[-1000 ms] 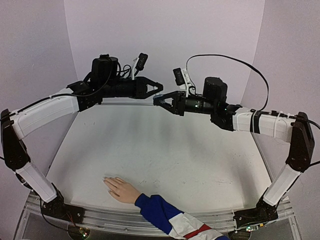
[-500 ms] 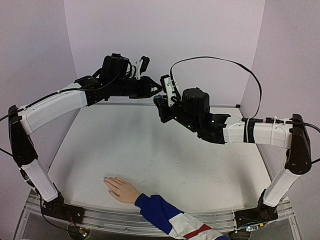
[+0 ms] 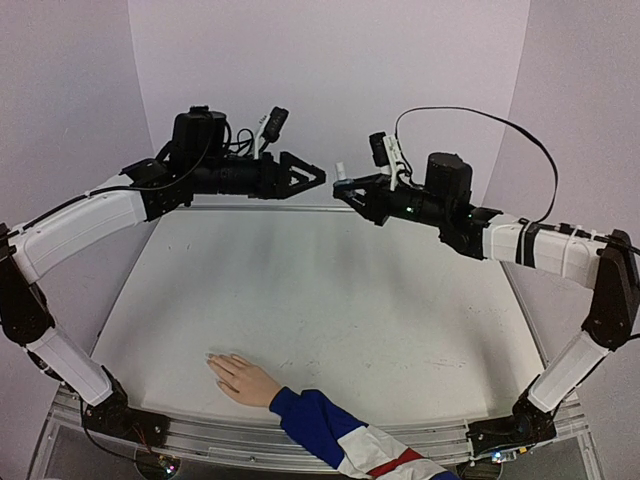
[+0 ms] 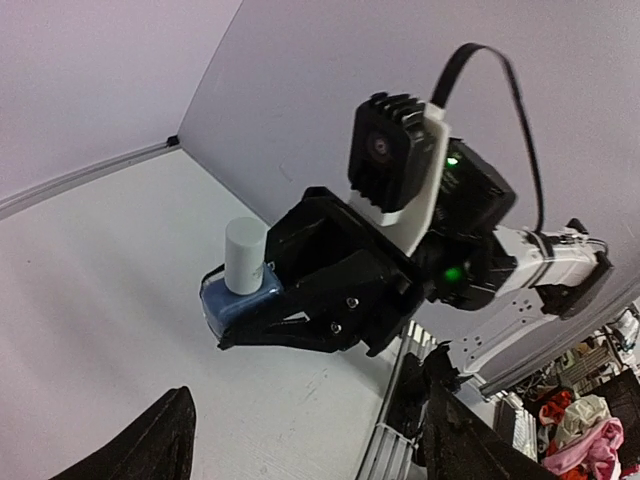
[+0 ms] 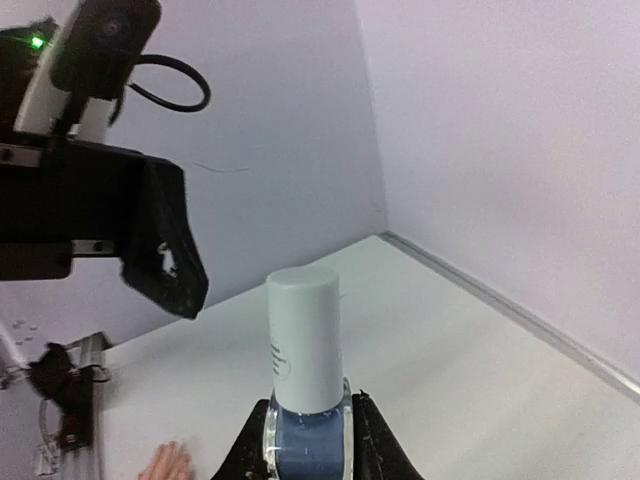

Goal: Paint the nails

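A pale hand point(image 3: 244, 379) in a blue, white and red sleeve point(image 3: 345, 440) lies flat on the table near the front edge. Its nails point(image 3: 213, 358) are tiny at the fingertips, pointing left. High over the back of the table my right gripper point(image 3: 343, 192) is shut on a small blue bottle point(image 5: 305, 415) with its white cap point(image 5: 303, 335) upright. My left gripper point(image 3: 314, 179) faces it from the left, open and empty, with a small gap to the cap. In the left wrist view the bottle point(image 4: 238, 293) sits in the right gripper's black fingers.
The white tabletop point(image 3: 320, 300) is walled by pale lilac panels at the back and sides. Both arms arch over the back half of the table. An aluminium rail point(image 3: 200, 430) runs along the front edge beside the sleeve.
My left gripper has opened and drawn back to the left, off the bottle's cap. My right gripper has swung back to the right, still holding the bottle. The hand has not moved.
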Robot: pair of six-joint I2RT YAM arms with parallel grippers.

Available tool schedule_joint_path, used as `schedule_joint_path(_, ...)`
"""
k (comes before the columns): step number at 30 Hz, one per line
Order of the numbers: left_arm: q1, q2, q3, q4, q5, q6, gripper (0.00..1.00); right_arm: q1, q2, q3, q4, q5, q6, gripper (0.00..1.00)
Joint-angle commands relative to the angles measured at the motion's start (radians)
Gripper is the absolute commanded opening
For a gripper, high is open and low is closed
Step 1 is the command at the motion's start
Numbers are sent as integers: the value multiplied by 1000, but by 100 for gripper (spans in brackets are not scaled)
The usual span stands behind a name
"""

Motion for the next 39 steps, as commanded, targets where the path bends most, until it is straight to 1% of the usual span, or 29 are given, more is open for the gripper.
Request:
schedule_joint_path(1, 64, -73, -111, 324, 216, -111, 80, -31, 13, 89, 108, -581, 199, 0)
schedule_joint_path(2, 73, -70, -128, 386, 251, -161, 80, -29, 38, 108, 146, -654, 256, 0)
schedule_joint_path(4, 74, -50, -117, 430, 308, -170, 79, -29, 90, 127, 275, -764, 395, 0)
schedule_joint_path(6, 69, -26, -96, 441, 349, -183, 78, -29, 118, 138, 335, -784, 452, 0)
schedule_joint_path(8, 65, -13, -87, 452, 355, -189, 76, -28, 133, 139, 356, -779, 466, 0)
schedule_joint_path(12, 38, 8, -53, 459, 380, -161, 68, -28, 148, 139, 384, -774, 487, 0)
schedule_joint_path(16, 9, 41, -22, 458, 396, -152, 55, -28, 146, 135, 395, -764, 491, 0)
schedule_joint_path(20, 5, 50, -28, 458, 385, -148, 44, -27, 134, 122, 396, -743, 481, 0)
schedule_joint_path(22, 5, 46, -37, 455, 363, -144, 32, -28, 128, 113, 396, -732, 472, 0)
schedule_joint_path(24, 5, 44, -44, 448, 344, -137, 23, -28, 124, 106, 395, -719, 464, 0)
schedule_joint_path(26, 4, 42, -45, 433, 322, -124, 16, -28, 118, 97, 389, -690, 451, 0)
schedule_joint_path(28, 2, 40, -40, 398, 294, -106, 10, -27, 106, 92, 350, -615, 398, 0)
schedule_joint_path(31, -9, 37, -26, 313, 224, -54, 2, -28, 68, 94, 206, -442, 276, 0)
schedule_joint_path(33, -24, 28, -11, 231, 132, -5, 0, -27, 44, 100, 97, -253, 202, 0)
schedule_joint_path(34, -36, 24, -3, 180, 71, 17, 0, -25, 29, 101, 43, -113, 169, 0)
schedule_joint_path(35, -47, 21, 7, 136, 1, 34, 0, -10, 12, 105, -9, 90, 129, 0)
schedule_joint_path(36, -56, 23, 18, 100, -71, 35, 0, 32, -6, 109, -70, 375, 92, 0)
schedule_joint_path(37, -62, 28, 32, 65, -135, 21, 0, 111, -19, 103, -89, 694, 48, 0)
schedule_joint_path(38, -63, 40, 48, 34, -194, -8, 0, 167, -28, 85, -58, 958, 14, 0)
schedule_joint_path(39, -64, 54, 64, 9, -235, -36, 0, 211, -33, 60, 21, 1157, -27, 0)
